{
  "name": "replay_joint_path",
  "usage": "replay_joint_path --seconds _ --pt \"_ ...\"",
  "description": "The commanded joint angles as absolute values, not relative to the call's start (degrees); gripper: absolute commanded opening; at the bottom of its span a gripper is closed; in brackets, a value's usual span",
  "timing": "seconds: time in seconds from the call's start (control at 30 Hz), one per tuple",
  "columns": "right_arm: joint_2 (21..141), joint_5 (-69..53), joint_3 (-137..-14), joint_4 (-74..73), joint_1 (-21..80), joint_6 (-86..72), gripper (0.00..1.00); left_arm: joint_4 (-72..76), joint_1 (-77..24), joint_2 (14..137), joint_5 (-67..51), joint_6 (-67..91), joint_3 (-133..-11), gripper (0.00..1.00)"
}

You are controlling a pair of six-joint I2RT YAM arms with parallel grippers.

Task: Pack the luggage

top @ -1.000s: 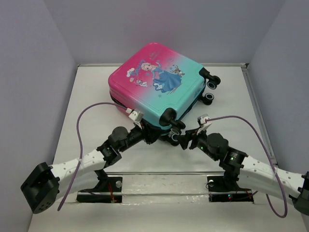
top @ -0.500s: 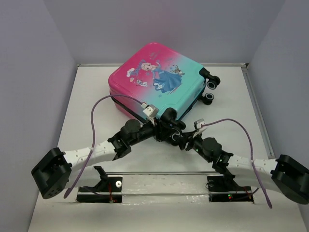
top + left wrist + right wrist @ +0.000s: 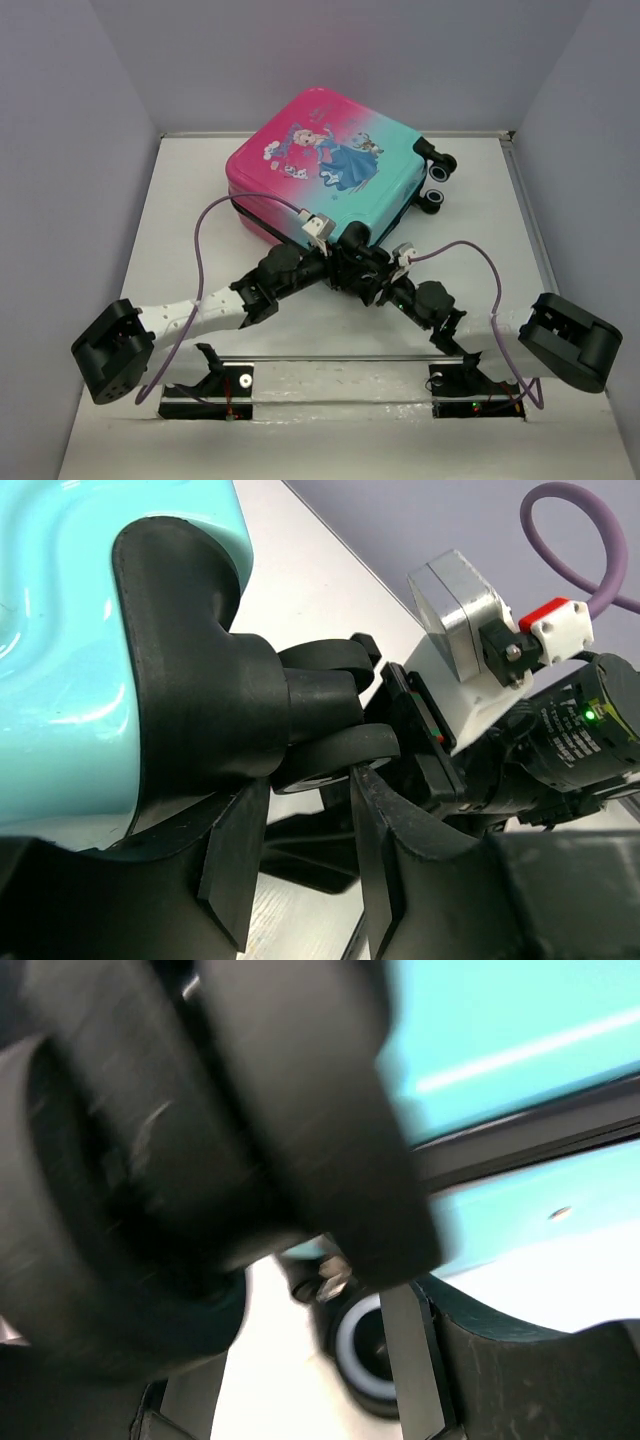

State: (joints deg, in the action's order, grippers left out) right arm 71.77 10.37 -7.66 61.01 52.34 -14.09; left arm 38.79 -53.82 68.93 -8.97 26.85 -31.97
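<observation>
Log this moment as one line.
suitcase: closed, flat on table | left fingers: apart beside near corner wheel | right fingers: at same corner, blurred, state unclear

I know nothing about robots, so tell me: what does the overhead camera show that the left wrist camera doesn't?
Only the overhead view: the whole pink-to-teal hard-shell suitcase, its princess picture and two far wheels. Only the left wrist view: the gap between the left gripper's black fingers. Both: the suitcase's teal corner, its black near wheel and a purple cable.
</observation>
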Motion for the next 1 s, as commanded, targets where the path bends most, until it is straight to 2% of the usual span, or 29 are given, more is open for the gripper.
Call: replay_joint_path --seconds 0.0,0.23,0.37,0.4,0.5,0.53,0.57,0.63,0.87,0.97 --pt "74.87 12.83 -7.91 74.87 49.32 -10.99 0.62 47.55 -53.61 69.87 -3.52 28.65 -36.47 0.51" --pt "81.03 9.23 -9.4 79.1 47.73 -10.55 0.58 48.43 -54.58 71.89 -1.93 29.88 -37.62 0.53" --pt "86.9 8.52 -9.14 86.63 47.72 -11.42 0.5 48.43 -54.67 72.42 -1.85 29.45 -38.14 0.53" --pt "87.88 8.87 -9.05 87.62 47.72 -11.51 0.41 48.34 -54.67 72.51 -1.76 29.27 -38.23 0.53" --pt "90.25 9.93 -9.49 89.37 47.72 -11.78 0.33 47.99 -54.67 72.95 -1.76 28.92 -38.84 0.53" --pt "90.87 10.28 -9.49 90.25 47.72 -11.78 0.27 47.81 -54.67 73.04 -1.76 28.83 -39.02 0.53" --pt "91.4 10.89 -9.41 91.39 47.72 -11.6 0.15 47.81 -54.67 73.21 -1.67 28.83 -39.2 0.53" --pt "92.37 13.35 -8.62 94.56 47.72 -10.99 0.07 47.55 -54.67 73.47 -1.49 28.65 -39.64 0.53" --pt "88.95 12.4 -7.12 94.58 47.72 -10.72 0.07 46.85 -54.67 74.53 -0.62 27.95 -41.04 0.53" --pt "85.88 15.62 -7.91 88.26 54.64 -9.15 0.07 46.06 -54.67 76.72 3.15 26.55 -43.32 0.53"
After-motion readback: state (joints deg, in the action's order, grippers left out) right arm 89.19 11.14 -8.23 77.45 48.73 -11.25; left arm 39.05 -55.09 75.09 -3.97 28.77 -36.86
